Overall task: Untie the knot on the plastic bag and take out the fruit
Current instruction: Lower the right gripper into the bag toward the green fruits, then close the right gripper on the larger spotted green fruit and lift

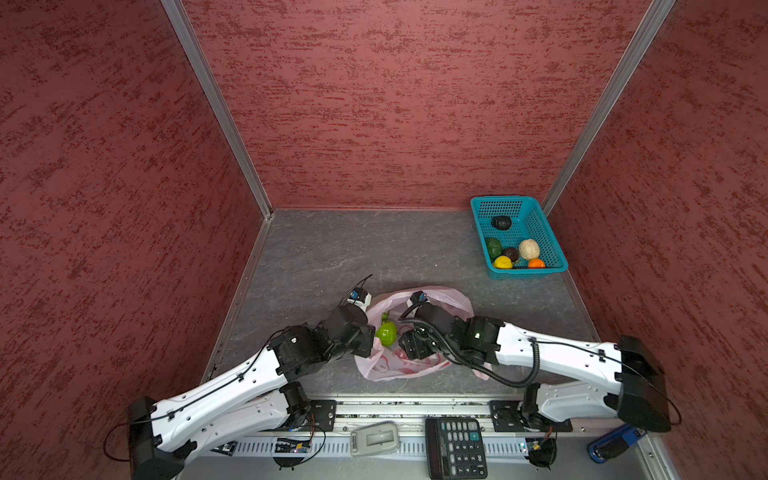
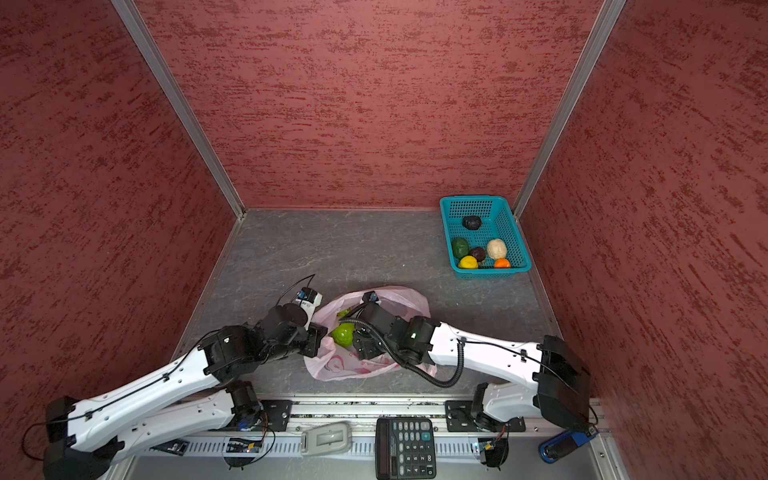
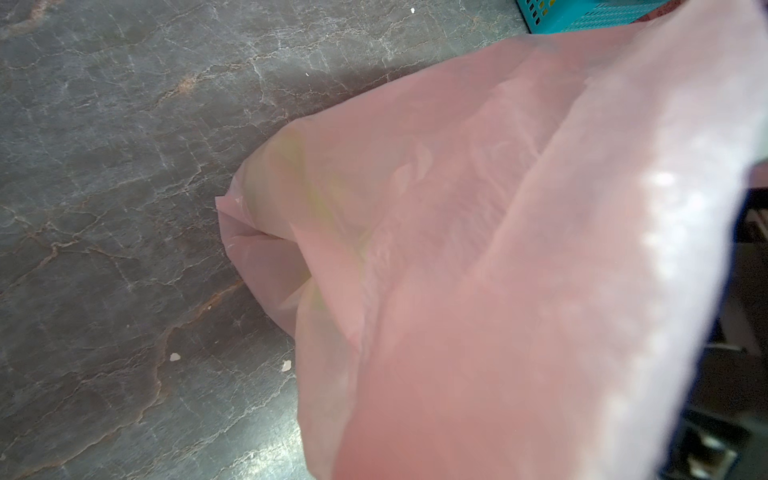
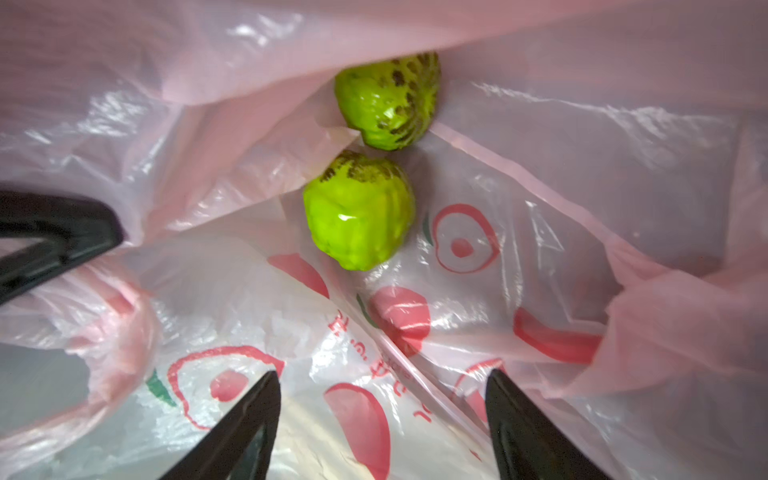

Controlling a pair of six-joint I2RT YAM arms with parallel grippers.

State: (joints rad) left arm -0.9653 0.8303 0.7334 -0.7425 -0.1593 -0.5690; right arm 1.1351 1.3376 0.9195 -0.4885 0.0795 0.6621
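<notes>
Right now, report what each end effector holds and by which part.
Left end effector: shut, seemingly pinching the plastic bag by the left rim of its mouth; fingertips hidden. Right end effector: open inside the bag, holding nothing.

Just ahead of the right gripper (image 4: 382,374), the plastic bag (image 4: 582,166) carries red print: apple outlines with a line of red characters running between the fingertips, too crumpled to read. Far behind that gripper, the calculator (image 2: 405,449) shows small white digits on its dark keys, 0 and 00 among them, and a plus on one teal key.
</notes>
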